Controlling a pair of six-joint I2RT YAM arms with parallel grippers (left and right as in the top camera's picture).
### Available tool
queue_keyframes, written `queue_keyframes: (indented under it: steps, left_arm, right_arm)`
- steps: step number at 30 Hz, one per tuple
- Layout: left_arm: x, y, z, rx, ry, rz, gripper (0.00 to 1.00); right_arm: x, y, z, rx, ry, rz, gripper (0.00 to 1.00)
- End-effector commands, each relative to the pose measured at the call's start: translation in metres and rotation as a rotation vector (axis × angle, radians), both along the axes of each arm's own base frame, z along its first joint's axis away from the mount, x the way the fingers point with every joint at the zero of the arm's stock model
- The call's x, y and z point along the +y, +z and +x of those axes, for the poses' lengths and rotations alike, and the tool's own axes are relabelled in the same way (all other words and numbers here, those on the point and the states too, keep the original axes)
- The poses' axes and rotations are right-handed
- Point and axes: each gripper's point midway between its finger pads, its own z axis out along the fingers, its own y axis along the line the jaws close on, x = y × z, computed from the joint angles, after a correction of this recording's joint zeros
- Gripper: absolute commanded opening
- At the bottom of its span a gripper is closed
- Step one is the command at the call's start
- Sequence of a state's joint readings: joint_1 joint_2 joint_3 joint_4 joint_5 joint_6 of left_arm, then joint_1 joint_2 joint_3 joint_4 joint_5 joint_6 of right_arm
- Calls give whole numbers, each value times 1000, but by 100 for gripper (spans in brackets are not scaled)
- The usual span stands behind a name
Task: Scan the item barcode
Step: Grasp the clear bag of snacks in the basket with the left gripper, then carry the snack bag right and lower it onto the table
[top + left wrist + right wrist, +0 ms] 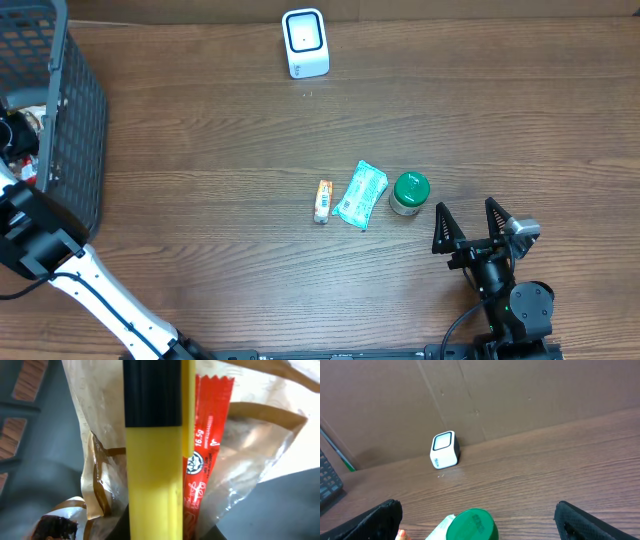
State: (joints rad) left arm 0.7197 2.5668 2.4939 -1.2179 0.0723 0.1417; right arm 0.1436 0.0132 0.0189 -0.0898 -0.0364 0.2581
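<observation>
The left wrist view shows my left gripper (172, 420) shut inside the basket. A yellow, black-capped marker runs down the middle of the frame. A red sachet (207, 445) marked 16.5g lies along the marker's right side, its left edge hidden behind it. Crinkled clear wrappers (260, 445) lie around it. The white scanner (305, 43) stands at the table's far edge and also shows in the right wrist view (444, 450). My right gripper (468, 215) is open and empty, just to the right of the green-lidded jar (472, 525).
A grey mesh basket (75, 110) stands at the far left, with my left arm (30, 235) reaching into it. An orange tube (322, 201), a teal packet (361, 195) and the green-lidded jar (410, 192) lie mid-table. A cardboard wall (520, 395) backs the table.
</observation>
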Motion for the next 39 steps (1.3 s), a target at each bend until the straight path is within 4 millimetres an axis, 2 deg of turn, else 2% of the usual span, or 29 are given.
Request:
queue_keyframes:
  steps: [1,2,6,8,9,12,14,16,18,19,21,26,27,31,34,35,39]
  left_arm:
    - [-16,124,15,-247,59,60,6]
    - [-18,139,14,-277,72,65,6]
    - [-45,250,-8,-458,126,143,6]
    - [-58,282,-18,-515,135,163,6]
    - [-73,306,-24,-561,121,168,6]
    - [-112,342,-37,-633,84,139,6]
    - [-157,362,-45,-672,21,71,4]
    - [-203,368,-54,-655,-56,24,4]
    - [-230,366,-57,-630,-106,-10,4]
    - [-254,359,-59,-592,-154,-37,4]
    - [-276,349,-60,-540,-196,-58,4]
    - [-343,302,-59,-337,-333,-66,4]
    - [-365,283,-56,-277,-374,-53,4]
    - [-412,229,-55,-141,-428,-79,4]
    - [-434,188,-54,-71,-450,-99,4]
    - [-444,165,-54,-38,-457,-107,4]
    - [-457,109,-60,31,-447,-101,4]
  right_arm:
    - [-4,-2,1,-2,-21,1,100]
    - [-4,-2,1,-2,-21,1,100]
    - [-4,-2,1,-2,-21,1,100]
    - [-4,-2,1,-2,-21,1,100]
    - [-4,-2,1,-2,-21,1,100]
    - [-4,-2,1,-2,-21,1,100]
    - [-4,-2,1,-2,-21,1,100]
    - [-4,-2,1,-2,-21,1,100]
    - [-4,-2,1,-2,-20,1,100]
    - [-4,-2,1,-2,-21,1,100]
    - [-4,-2,1,-2,-21,1,100]
    - [-4,-2,1,-2,-21,1,100]
    - [-4,-2,1,-2,-21,1,100]
    - [-4,-2,1,-2,-21,1,100]
    - [-4,-2,1,-2,-21,1,100]
    - [-4,-2,1,-2,-21,1,100]
    - [-4,-2,1,-2,-21,1,100]
